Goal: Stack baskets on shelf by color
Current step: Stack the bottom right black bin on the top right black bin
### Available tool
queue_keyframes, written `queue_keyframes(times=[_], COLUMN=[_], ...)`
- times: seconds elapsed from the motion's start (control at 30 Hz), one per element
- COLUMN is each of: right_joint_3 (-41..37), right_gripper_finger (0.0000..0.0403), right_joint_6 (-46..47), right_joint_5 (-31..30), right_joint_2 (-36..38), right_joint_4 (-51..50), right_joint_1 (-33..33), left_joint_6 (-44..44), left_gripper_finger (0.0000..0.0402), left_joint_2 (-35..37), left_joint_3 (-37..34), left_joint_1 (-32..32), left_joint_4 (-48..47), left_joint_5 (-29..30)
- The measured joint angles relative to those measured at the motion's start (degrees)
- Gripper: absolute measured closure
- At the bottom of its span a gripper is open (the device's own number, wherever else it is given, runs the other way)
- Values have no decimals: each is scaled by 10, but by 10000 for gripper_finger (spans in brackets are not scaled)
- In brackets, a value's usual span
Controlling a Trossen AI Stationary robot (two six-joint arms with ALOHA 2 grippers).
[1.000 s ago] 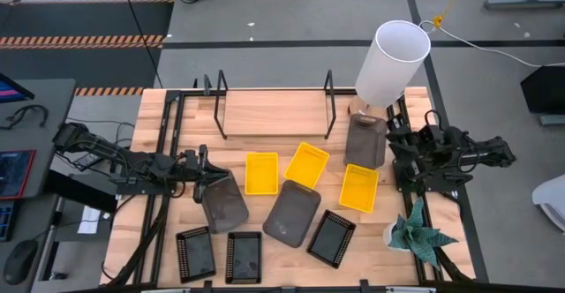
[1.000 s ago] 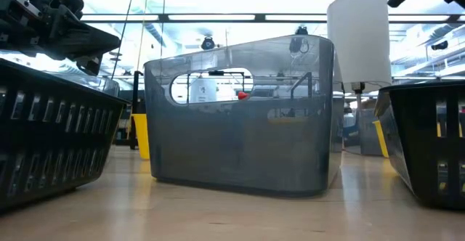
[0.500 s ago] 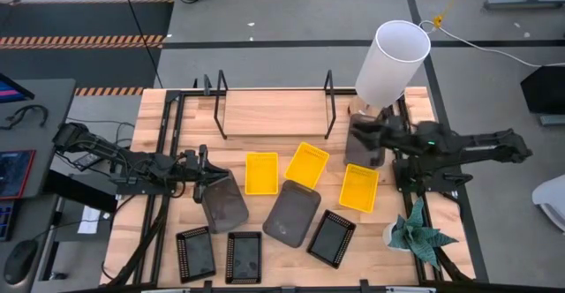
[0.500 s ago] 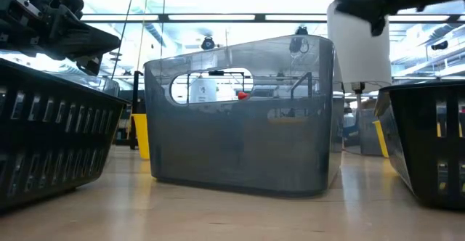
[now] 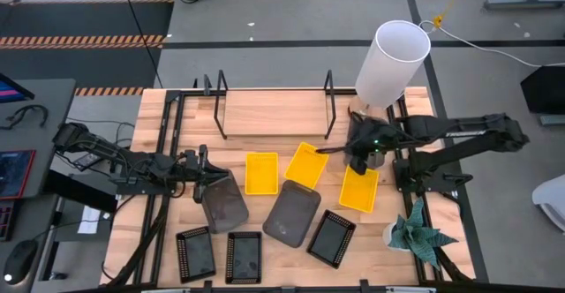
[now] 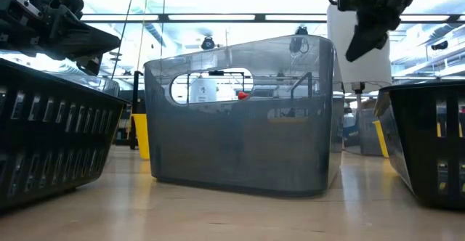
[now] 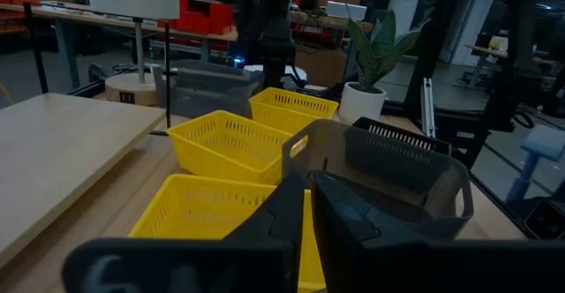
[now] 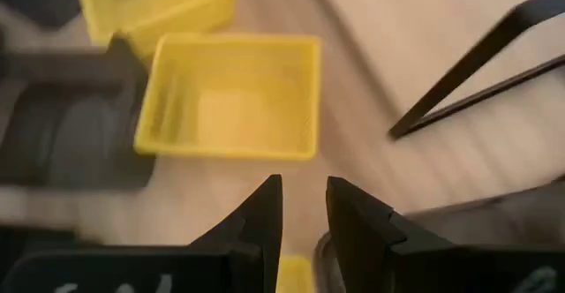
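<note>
Three yellow baskets (image 5: 261, 172) (image 5: 306, 165) (image 5: 359, 188) lie mid-table. In front of them are a grey basket (image 5: 292, 214) and three black mesh baskets (image 5: 195, 253) (image 5: 244, 257) (image 5: 331, 237). Another grey basket (image 5: 365, 143) sits by the lamp, partly under the right arm. The shelf (image 5: 274, 112) stands at the far edge. My left gripper (image 5: 205, 180) is shut above the far-left rim of a third grey basket (image 5: 222, 200). My right gripper (image 5: 346, 150) hangs open above the table between two yellow baskets, pointing down, with a yellow basket (image 8: 229, 94) ahead of it. My left gripper (image 7: 307, 196) holds nothing between the two fingers above the grey basket's rim, coming level from the table's left. The basket (image 7: 388, 165) stretches away from the fingers.
A tall white lamp (image 5: 391, 62) stands at the far right corner and a potted plant (image 5: 419, 236) at the near right. Black wire uprights (image 5: 328, 103) frame the shelf. In the low view the middle grey basket (image 6: 240, 117) fills the centre between mesh baskets (image 6: 51, 139).
My right arm has reached out from the table's right edge toward the middle. It passed over the grey basket by the lamp and now hangs between the yellow baskets. The left arm and all baskets have kept still.
</note>
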State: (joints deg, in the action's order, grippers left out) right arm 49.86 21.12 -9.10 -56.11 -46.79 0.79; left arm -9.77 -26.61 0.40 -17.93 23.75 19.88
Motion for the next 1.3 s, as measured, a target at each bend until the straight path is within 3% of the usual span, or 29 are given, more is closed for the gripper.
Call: queue_keyframes(times=[0.2, 0.5, 0.77, 1.03, 1.3], right_joint_3=[13, 13, 30, 131, 253], right_gripper_finger=[307, 307, 307, 307, 307], right_joint_6=[29, 22, 57, 92, 82], right_joint_5=[62, 33, 20, -32, -33], right_joint_2=[-19, -91, -167, -286, -408], right_joint_4=[-8, 100, 160, 161, 161], right_joint_1=[-40, -209, -270, -322, -326], left_joint_6=[0, 0, 0, 0, 0], left_gripper_finger=[362, 370, 366, 362, 371], left_joint_2=[0, 0, 0, 0, 0], left_joint_3=[0, 0, 0, 0, 0], left_joint_1=[0, 0, 0, 0, 0], left_joint_4=[0, 0, 0, 0, 0], left_joint_5=[0, 0, 0, 0, 0])
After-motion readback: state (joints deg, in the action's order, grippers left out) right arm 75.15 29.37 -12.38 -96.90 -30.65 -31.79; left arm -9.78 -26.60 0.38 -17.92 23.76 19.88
